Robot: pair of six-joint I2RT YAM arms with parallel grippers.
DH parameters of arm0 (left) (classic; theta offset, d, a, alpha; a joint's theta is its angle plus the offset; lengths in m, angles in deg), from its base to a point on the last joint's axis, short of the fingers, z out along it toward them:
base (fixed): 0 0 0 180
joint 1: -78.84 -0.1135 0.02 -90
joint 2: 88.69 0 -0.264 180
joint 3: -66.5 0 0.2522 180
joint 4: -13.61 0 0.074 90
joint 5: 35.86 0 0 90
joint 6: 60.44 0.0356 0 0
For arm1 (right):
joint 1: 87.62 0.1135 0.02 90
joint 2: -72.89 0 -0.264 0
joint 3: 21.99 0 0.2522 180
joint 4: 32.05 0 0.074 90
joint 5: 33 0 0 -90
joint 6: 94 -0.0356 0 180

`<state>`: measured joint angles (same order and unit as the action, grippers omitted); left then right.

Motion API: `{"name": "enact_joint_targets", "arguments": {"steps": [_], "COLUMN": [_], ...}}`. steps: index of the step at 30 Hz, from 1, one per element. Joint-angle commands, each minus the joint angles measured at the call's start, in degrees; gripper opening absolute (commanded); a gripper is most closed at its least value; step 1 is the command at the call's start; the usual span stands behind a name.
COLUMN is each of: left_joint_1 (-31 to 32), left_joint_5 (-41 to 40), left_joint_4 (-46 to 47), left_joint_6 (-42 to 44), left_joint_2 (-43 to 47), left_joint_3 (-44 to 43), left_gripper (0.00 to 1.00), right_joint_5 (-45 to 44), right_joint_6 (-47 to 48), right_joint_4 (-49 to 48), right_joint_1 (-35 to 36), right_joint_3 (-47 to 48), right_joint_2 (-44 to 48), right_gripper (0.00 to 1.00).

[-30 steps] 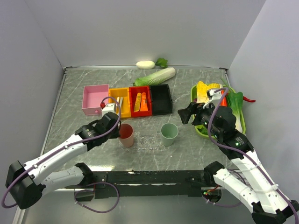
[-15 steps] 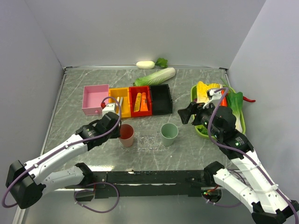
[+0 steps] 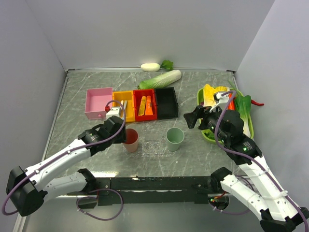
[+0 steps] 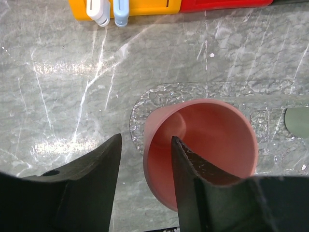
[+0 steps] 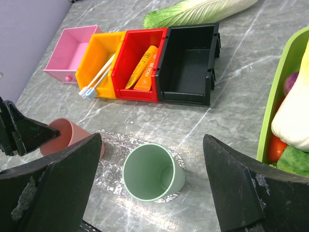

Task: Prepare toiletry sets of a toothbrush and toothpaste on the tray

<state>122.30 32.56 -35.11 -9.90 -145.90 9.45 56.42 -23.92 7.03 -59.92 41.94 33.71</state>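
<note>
At the bottom of the top view, both arms sit just as they did 1 s ago. Nothing looks moved, cups & bins incl.

Low in the left wrist view, the left gripper has its 2 black fingers a bit apart, w/ the left wall of the pink cup btw them. One finger is outside the cup w/ a small gap, the other is over the inside, so it isn't squeezing the cup. The pink cup sits on the left end of the tray, a flat, see-through, bumpy sheet near the middle of the top view. The green cup stands on the tray's right end. The right gripper hangs in the air near that cup, fingers spread wide, holding nothing.

Farther up is a row of bins. 2 thin white toothbrushes lie slanted in the orange bin, heads poking over its near edge. 2 toothpaste tubes, orange & yellow-orange, lie in the red bin. Brushes & tubes are well apart from the tray.
</note>
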Motion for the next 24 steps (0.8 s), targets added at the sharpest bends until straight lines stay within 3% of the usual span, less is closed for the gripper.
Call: {"name": "enact_joint_targets", "arguments": {"steps": [1, 9, 15, 22, 24], "left_joint_1": [-0.1, -0.1, -0.1, -0.1, -0.1], "left_joint_5": [0.6, 2.8, 2.5, 0.7, 1.2], "left_joint_4": [1.0, 1.8, 1.6, 2.3, 4.0], "left_joint_6": [1.6, 2.8, 4.0, 5.8, 7.4], "left_joint_2": [1.5, 4.6, 7.9, 11.7, 12.0], "left_joint_3": [-2.0, -2.8, -3.8, -4.6, -5.1], "left_gripper": [0.51, 0.56, 0.64, 0.96, 0.99], "right_joint_5": [0.0, 0.1, 0.1, -0.6, -1.4], "right_joint_6": [-0.3, -0.4, -0.5, -0.6, -0.7], "right_joint_4": [-1.3, -1.2, -1.2, -0.5, -0.1], "right_joint_1": [-0.5, -0.5, -0.5, -0.5, -0.5], "right_joint_3": [0.1, 0.2, 0.3, 0.9, 1.1], "right_joint_2": [-0.1, -0.2, -0.1, -0.1, 0.1], "right_gripper": [0.93, 0.93, 0.93, 0.93, 0.93]}}
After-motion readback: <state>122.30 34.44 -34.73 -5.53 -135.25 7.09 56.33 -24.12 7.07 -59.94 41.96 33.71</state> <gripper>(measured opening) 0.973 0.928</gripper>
